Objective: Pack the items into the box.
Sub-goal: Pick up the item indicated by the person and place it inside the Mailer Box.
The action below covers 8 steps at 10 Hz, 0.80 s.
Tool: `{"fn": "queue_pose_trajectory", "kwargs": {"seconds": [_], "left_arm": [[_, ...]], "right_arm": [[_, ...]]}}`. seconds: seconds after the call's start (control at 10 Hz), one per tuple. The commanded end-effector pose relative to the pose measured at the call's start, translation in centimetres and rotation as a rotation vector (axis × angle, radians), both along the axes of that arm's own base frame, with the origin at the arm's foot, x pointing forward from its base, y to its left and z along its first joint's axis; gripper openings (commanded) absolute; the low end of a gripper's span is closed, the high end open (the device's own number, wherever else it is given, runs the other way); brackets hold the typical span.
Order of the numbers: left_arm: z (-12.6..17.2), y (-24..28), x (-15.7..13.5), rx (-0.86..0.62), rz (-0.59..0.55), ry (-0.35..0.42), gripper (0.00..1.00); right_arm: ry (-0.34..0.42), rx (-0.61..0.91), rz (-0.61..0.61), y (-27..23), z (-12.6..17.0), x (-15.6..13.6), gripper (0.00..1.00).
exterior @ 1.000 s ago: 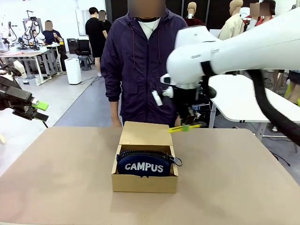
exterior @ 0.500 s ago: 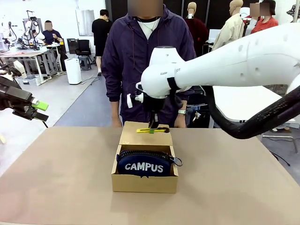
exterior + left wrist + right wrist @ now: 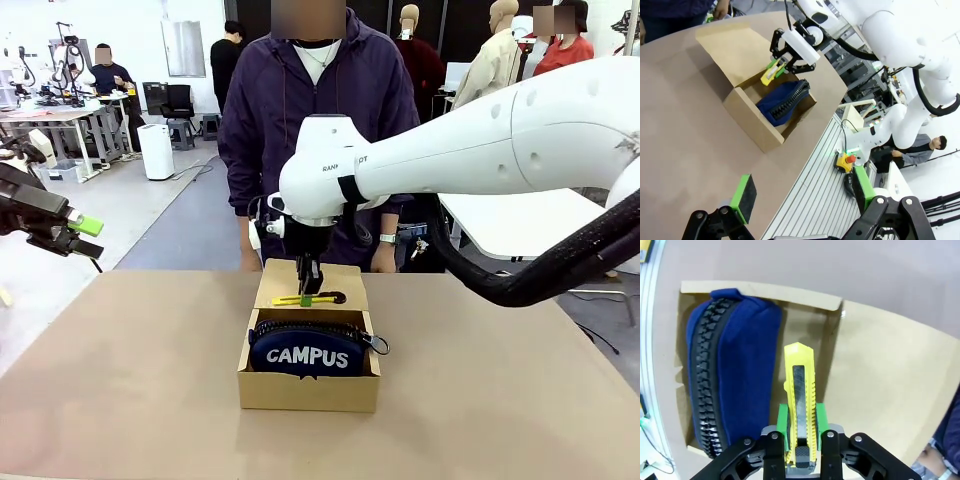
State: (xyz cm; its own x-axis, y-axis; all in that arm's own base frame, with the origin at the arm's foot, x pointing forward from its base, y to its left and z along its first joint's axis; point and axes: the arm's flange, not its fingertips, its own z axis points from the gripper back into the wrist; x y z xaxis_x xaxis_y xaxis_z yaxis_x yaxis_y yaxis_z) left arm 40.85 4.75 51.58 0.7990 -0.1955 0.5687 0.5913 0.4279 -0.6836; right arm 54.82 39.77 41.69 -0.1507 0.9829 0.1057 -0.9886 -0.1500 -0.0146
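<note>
Front view: the right end effector (image 3: 308, 288) is clamping the utility knife (image 3: 303, 299) over the box (image 3: 308, 392), behind the pouch (image 3: 307, 352). Left wrist view: the left end effector (image 3: 804, 192) is hanging wide open, well apart from the box. Right wrist view: the utility knife is hovering alongside the pouch.

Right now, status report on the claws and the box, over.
Right claw shut on utility knife, over rear strip of box. Left claw open, off left. Pouch already in box, fills the front.

Bright, even indoor light from overhead; shadows soft, faint, deepest inside box (image 3: 807, 322). Front view sharp. Wrist views: wide-angle bend twd edges, surface (image 3: 685, 130) rim curved; far bkgd slightly soft.
</note>
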Motion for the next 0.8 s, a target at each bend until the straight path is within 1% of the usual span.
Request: {"fn": "queue_pose_trajectory", "kwargs": {"seconds": [0.0, 0.1, 0.2, 0.3, 0.4, 0.5, 0.6, 0.7], "left_arm": [[0.2, 0.2, -0.2, 0.002, -0.01, -0.002, 1.0], [0.2, 0.2, -0.2, 0.002, -0.01, -0.002, 1.0], [0.2, 0.2, -0.2, 0.002, -0.01, -0.002, 1.0], [0.2, 0.2, -0.2, 0.002, -0.01, -0.002, 1.0], [0.2, 0.2, -0.2, 0.002, -0.01, -0.002, 1.0], [0.2, 0.2, -0.2, 0.002, -0.01, -0.002, 1.0], [0.2, 0.2, -0.2, 0.002, -0.01, -0.002, 1.0], [0.2, 0.2, -0.2, 0.002, -0.01, -0.002, 1.0]], "right_arm": [[-0.019, 0.021, 0.002, 0.1, 0.3, 0.7, 0.0], [-0.019, 0.021, 0.002, 0.1, 0.3, 0.7, 0.0], [0.001, -0.001, 0.001, 0.0, 0.0, 0.0, 0.0], [0.045, -0.013, 0.023, 0.0, -0.1, -0.5, 0.0], [0.068, -0.055, -0.04, 0.4, -0.7, -0.9, 0.0], [0.1, -0.071, -0.048, 0.6, -1.1, -1.3, 0.0], [0.097, -0.066, -0.047, 0.4, -1.3, -1.4, 0.0], [0.109, -0.05, -0.046, 0.2, -1.6, -1.3, 0.0]]}}
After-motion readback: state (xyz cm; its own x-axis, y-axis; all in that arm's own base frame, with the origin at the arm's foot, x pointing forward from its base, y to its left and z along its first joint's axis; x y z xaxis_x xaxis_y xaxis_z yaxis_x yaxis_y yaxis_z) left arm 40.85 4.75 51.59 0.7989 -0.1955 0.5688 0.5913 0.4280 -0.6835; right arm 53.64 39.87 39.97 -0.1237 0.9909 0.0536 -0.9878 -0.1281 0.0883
